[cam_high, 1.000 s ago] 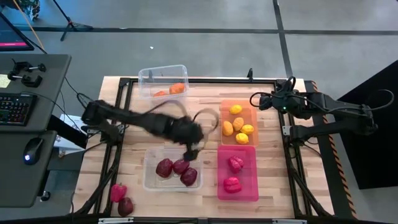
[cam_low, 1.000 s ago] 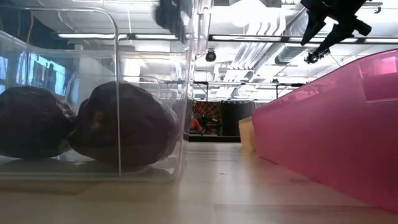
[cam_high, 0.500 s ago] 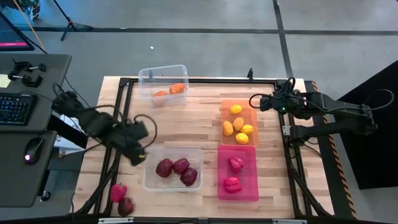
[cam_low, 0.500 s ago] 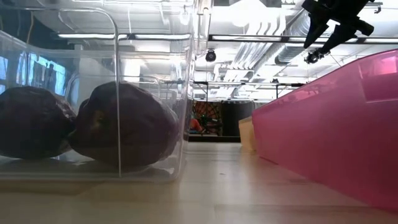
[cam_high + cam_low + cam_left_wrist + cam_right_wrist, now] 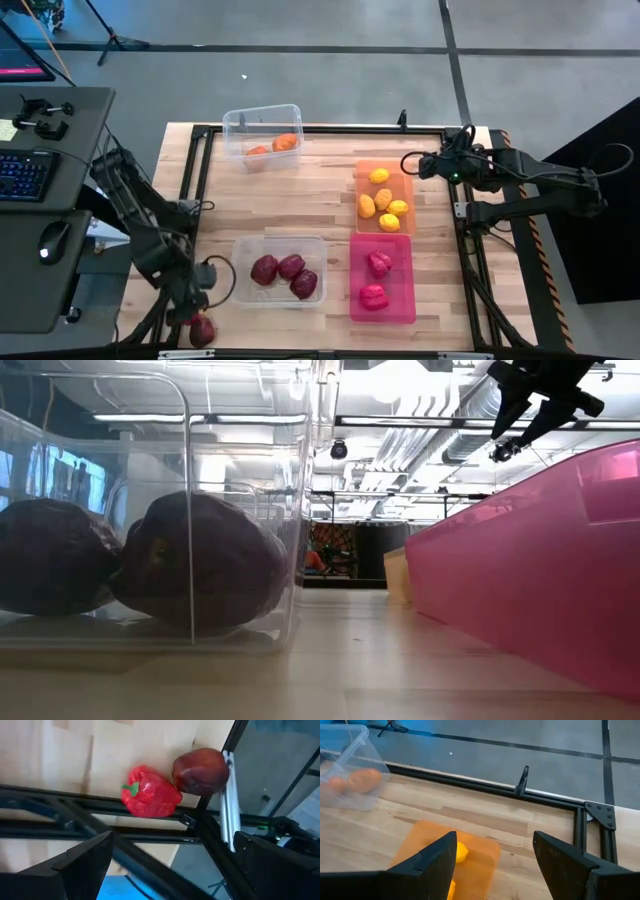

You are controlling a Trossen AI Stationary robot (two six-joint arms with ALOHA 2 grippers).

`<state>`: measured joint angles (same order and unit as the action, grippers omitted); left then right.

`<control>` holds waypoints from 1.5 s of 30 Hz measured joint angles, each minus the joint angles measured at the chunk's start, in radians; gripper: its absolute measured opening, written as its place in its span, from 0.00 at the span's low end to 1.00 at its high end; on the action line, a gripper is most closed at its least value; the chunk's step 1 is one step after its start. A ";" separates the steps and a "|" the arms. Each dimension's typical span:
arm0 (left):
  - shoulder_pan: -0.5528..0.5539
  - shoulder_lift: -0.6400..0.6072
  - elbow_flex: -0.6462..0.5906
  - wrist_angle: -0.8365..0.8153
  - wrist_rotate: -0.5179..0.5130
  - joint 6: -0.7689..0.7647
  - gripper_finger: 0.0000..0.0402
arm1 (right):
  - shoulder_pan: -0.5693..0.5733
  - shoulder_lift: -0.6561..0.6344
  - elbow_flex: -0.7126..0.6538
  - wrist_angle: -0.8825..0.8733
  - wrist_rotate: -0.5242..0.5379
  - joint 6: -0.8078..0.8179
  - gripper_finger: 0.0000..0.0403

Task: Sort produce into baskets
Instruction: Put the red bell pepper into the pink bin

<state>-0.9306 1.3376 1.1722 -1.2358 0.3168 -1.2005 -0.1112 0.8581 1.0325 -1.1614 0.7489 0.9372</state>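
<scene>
My left hand [image 5: 190, 305] hovers with fingers spread wide, empty, over the desk's [image 5: 310, 205] near left corner, just above a red pepper [image 5: 150, 792] and a maroon fruit [image 5: 201, 771] lying side by side. My right hand [image 5: 425, 163] waits partly open, holding nothing, beside the orange bin [image 5: 383, 170] of yellow pieces. Three maroon fruits [image 5: 285, 273] sit in the clear bin [image 5: 240, 290]; two pink-red pieces [image 5: 376, 280] lie in the pink bin [image 5: 400, 300].

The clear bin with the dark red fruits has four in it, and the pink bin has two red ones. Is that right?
Not quite. The high view shows three dark maroon fruits in the clear bin, not four. The pink bin does hold two red pieces.
</scene>
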 joint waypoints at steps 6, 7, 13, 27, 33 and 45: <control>-0.005 0.000 -0.154 0.225 -0.015 -0.002 0.98 | 0.000 0.000 0.000 0.003 0.004 0.007 0.63; -0.006 0.000 -0.180 0.254 -0.008 -0.002 0.98 | 0.000 0.000 0.000 0.003 0.003 0.008 0.63; -0.041 0.000 -0.263 0.304 0.013 0.001 0.98 | 0.000 0.000 0.000 0.002 -0.018 0.006 0.63; -0.150 -0.001 -0.367 0.452 -0.004 0.009 0.98 | 0.000 0.000 0.000 -0.002 -0.020 0.006 0.63; -0.192 -0.001 -0.409 0.481 -0.013 0.034 0.98 | 0.000 0.000 0.000 -0.002 -0.020 0.005 0.63; -0.203 -0.001 -0.412 0.503 -0.118 0.079 0.98 | 0.000 0.000 0.000 -0.014 -0.020 0.005 0.63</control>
<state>-1.1336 1.3369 0.7597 -0.7332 0.1989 -1.1215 -0.1112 0.8581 1.0325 -1.1751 0.7288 0.9421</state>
